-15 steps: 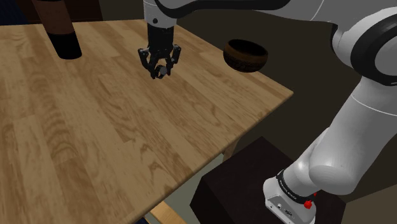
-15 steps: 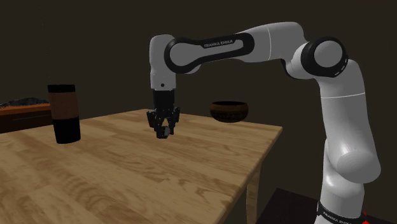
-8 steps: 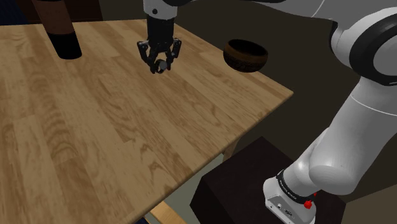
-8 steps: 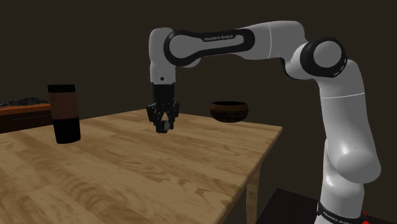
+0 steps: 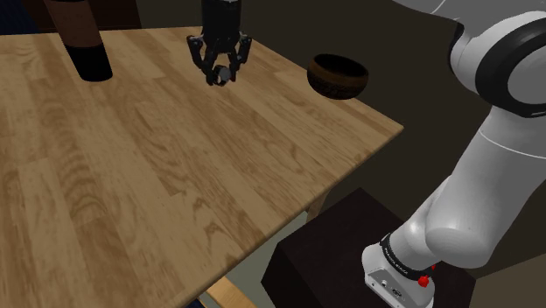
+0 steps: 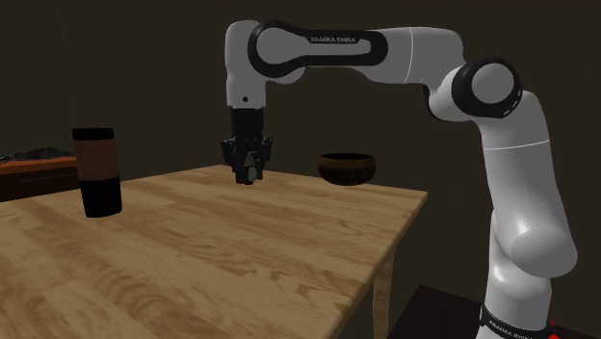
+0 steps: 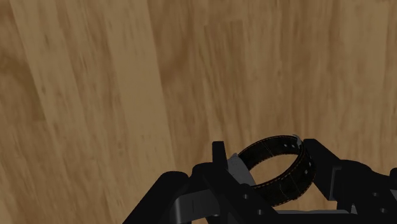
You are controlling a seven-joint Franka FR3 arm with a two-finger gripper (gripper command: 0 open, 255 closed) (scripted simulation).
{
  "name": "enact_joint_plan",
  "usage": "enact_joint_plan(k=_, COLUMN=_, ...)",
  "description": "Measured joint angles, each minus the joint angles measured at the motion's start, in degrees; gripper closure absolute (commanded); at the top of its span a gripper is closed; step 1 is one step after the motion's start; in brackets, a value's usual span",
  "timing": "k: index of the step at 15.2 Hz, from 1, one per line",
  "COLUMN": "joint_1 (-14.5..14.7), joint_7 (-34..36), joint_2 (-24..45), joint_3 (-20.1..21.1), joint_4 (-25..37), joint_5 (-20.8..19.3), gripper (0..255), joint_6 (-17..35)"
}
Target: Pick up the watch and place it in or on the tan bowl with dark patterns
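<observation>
Already clear of the table (image 5: 175, 175), the end effector (image 5: 220, 77) hangs in the air in the shoulder view. Its black fingers are closed around a small dark thing with a pale glint, most likely the watch (image 5: 225, 75), though it is too small here to be sure. The tan bowl (image 5: 338, 76), brown with dark patterns, sits near the table's corner, well apart from the end effector toward the shoulder view's right. A dark cylinder (image 5: 87, 48) stands well apart on the end effector's other side.

From the second exterior view, the end effector (image 6: 248, 176) points straight down, with open air between its fingertips and the wood beneath. The tan bowl (image 6: 346, 169) rests beyond it toward that view's right, at roughly the height of the fingertips.

Seen from the wrist, the matter is plain: the two fingers pinch a black strap curled into a loop. This is the watch (image 7: 300, 175), gripped between them, with bare wood grain below the end effector (image 7: 267, 162).

Judging by this, the pick is done: the watch is grasped and off the table. What is left is the carry across to the tan bowl, the lowering over its rim and the release.
</observation>
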Motion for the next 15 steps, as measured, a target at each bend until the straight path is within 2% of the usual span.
enact_joint_plan(k=9, joint_1=1.3, joint_7=0.5, joint_2=3.0, joint_3=0.2, joint_4=11.0, joint_5=-1.2, gripper=255, joint_6=-8.2)
enact_joint_plan(k=15, joint_1=3.3, joint_7=0.9, joint_2=7.4, joint_3=0.4, joint_4=22.5, joint_5=-3.0, gripper=255, joint_6=-15.4)
